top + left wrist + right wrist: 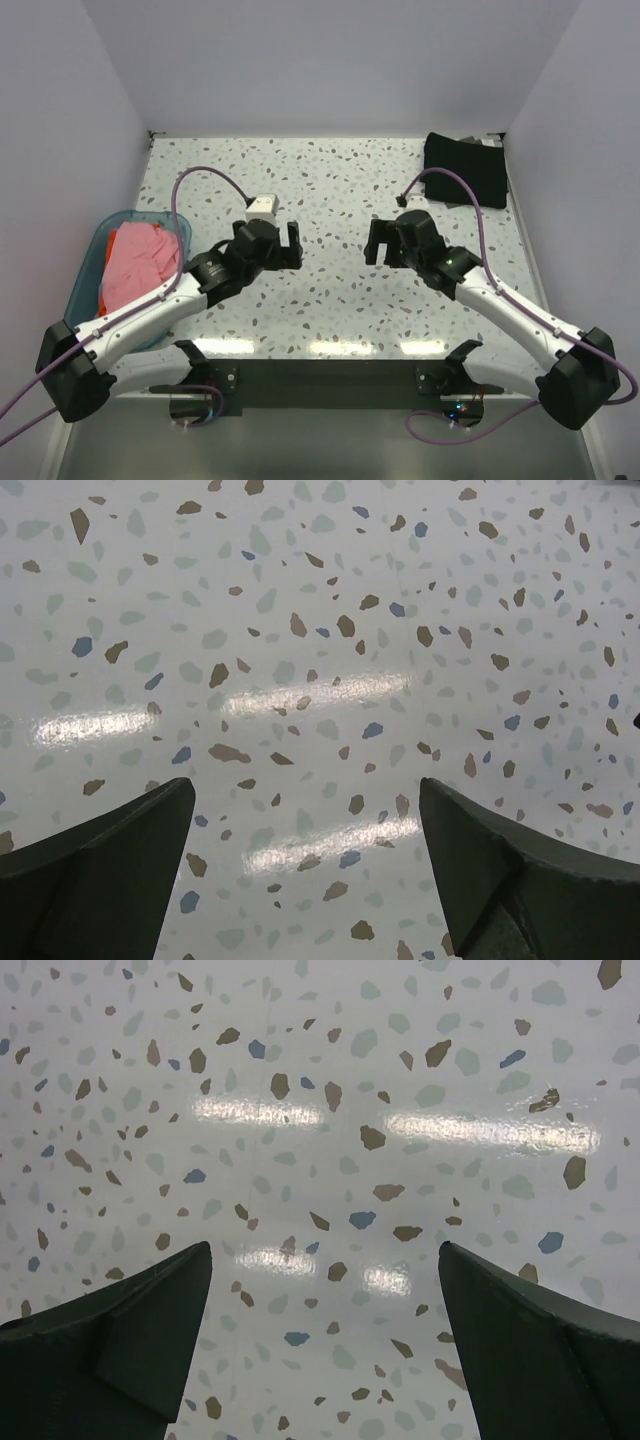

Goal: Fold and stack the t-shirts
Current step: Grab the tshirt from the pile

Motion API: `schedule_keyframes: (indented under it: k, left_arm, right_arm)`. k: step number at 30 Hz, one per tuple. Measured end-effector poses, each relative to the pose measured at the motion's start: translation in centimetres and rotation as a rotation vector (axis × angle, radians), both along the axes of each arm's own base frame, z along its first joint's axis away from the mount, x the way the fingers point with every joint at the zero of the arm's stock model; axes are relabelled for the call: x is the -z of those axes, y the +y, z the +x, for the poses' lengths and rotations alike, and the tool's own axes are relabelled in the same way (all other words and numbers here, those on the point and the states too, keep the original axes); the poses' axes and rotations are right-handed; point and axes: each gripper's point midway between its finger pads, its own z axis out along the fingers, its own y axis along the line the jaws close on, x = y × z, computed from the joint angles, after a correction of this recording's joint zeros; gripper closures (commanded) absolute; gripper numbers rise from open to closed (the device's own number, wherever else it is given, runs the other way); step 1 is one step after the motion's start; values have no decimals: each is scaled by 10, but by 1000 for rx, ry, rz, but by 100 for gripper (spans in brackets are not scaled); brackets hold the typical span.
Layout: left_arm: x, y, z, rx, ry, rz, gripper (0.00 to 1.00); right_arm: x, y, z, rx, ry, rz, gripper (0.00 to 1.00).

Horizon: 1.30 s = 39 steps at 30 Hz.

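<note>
In the blue tub point(88, 262), at the left edge of the table point(330, 180): the salmon-pink t-shirt point(140, 262) lies bunched and unfolded. A strip of orange cloth point(113, 240) shows at the tub's far inner side; cannot tell whether that is a 2nd garment. Well apart from the tub, at the table's far right corner: the black t-shirt point(465, 165), folded square, flat, with grey-green cloth showing from under it. Just right of the tub, over bare speckled top: left gripper point(291, 243), jaws spread wide, nothing between them. Its wrist view shows only tabletop between the 2 fingers point(110, 870). Farther from the tub, toward the middle-right: right gripper point(374, 243), likewise wide open and empty, facing the left one across a gap. Neither touches cloth. Judgement: 1 shirt looks done and, with the cloth under it, can serve as the base of the stack; the step in hand is the fetch of the pink one, not yet begun. The next move calls for the left arm, the nearer to the tub, to swing over the rim and drop into the pile. It should pinch 1 layer near collar or hem, lift it clear of the tub wall, then lay it on the open surface between the 2 arms for spreading. Risk: the orange cloth comes up with it.
</note>
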Motion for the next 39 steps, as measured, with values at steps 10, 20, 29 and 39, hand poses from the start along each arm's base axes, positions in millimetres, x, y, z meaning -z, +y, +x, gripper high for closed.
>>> schedule_keyframes:
  k: [10, 20, 29, 39]
  left_arm:
    - [-22, 21, 31, -141, -5, 34, 0]
    - [-14, 230, 69, -873, 152, 98, 0]
    - [31, 366, -9, -1389, 315, 110, 3]
    - [89, 363, -26, -1443, 479, 25, 48]
  right_arm:
    - [-12, -5, -1, -11, -41, -15, 1]
    - [-14, 1, -4, -50, -30, -3, 1]
    - [9, 15, -6, -108, 52, -3, 1]
    - [23, 22, -10, -145, 110, -4, 1]
